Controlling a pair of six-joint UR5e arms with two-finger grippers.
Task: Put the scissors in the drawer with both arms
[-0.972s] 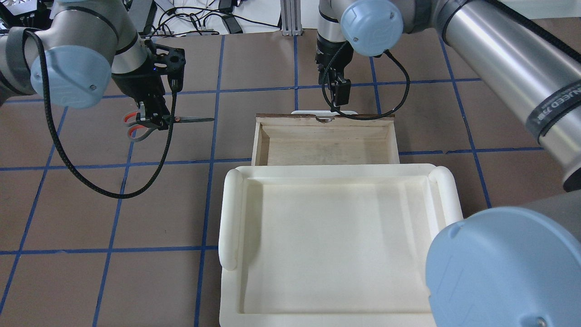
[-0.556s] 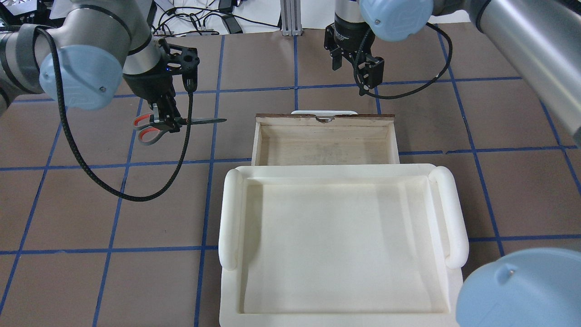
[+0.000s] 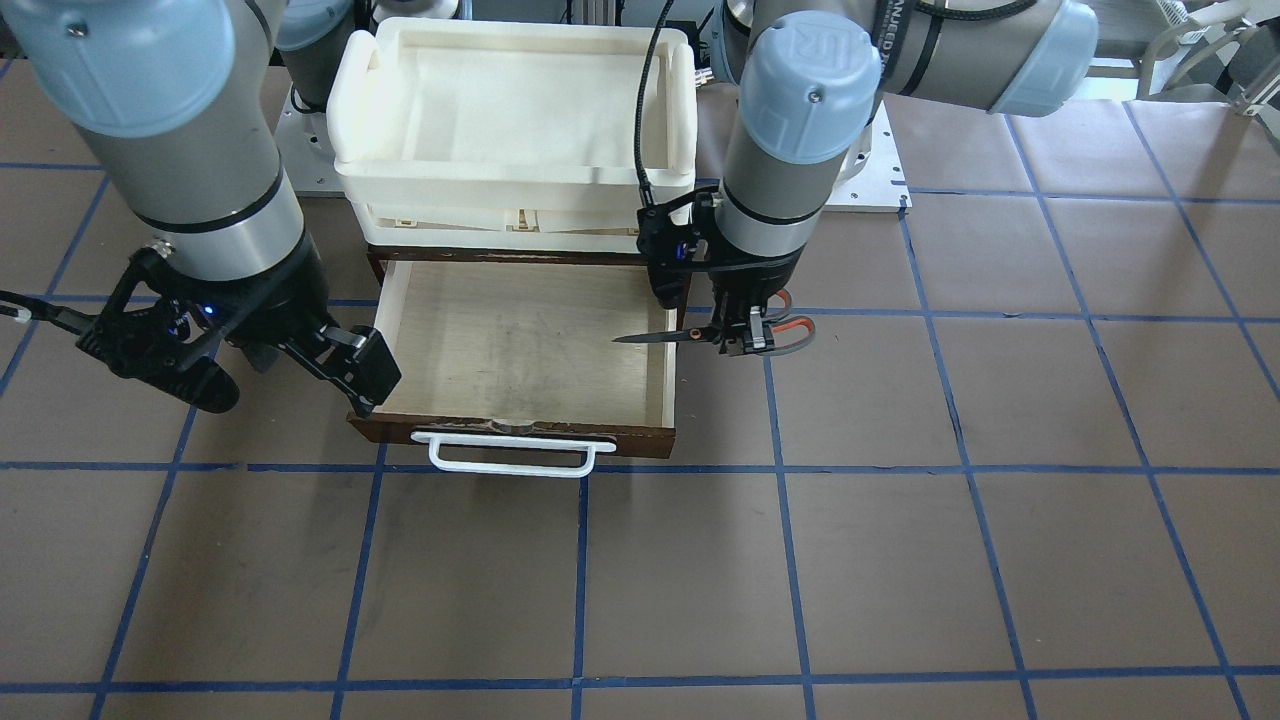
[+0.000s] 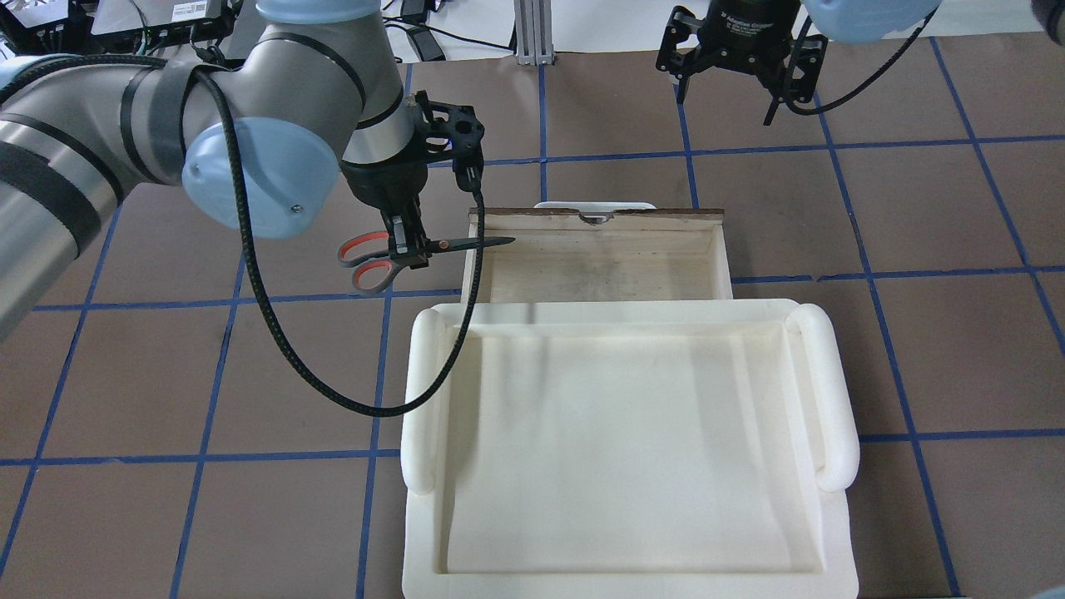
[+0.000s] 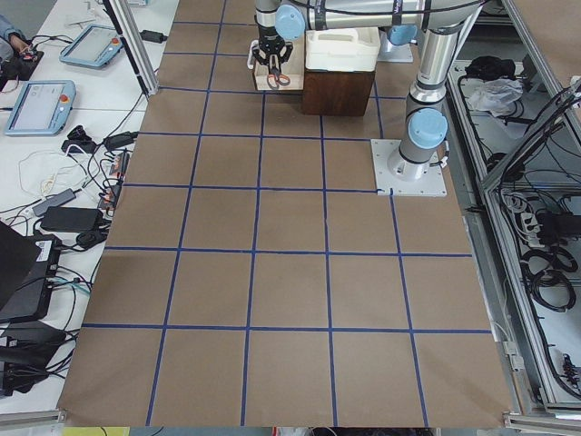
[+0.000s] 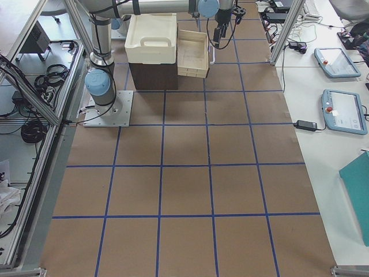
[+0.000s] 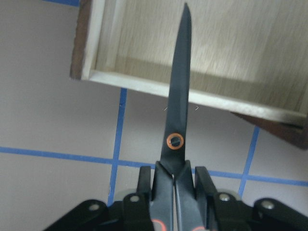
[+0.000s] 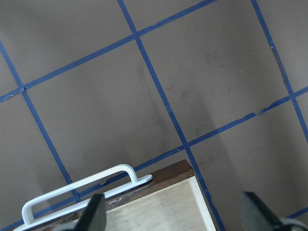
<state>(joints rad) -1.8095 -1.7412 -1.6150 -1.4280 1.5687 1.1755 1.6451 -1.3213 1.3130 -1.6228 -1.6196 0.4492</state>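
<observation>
My left gripper is shut on the scissors near their pivot and holds them level. The orange-lined handles stick out to the left, and the blade tips reach over the left wall of the open drawer. The left wrist view shows the scissors' blades pointing over the drawer's side wall. In the front view the left gripper hangs beside the drawer. My right gripper is open and empty, raised off the drawer's front corner near the white handle.
A white foam tray sits on the brown cabinet above the drawer and hides the drawer's rear part in the overhead view. The brown tabletop carries a blue tape grid. The left arm's black cable hangs in a loop over the table.
My left arm has carried the scissors rightward, so the blades now overlap the drawer's left wall. My right gripper has left the drawer handle and moved up and to the right.
</observation>
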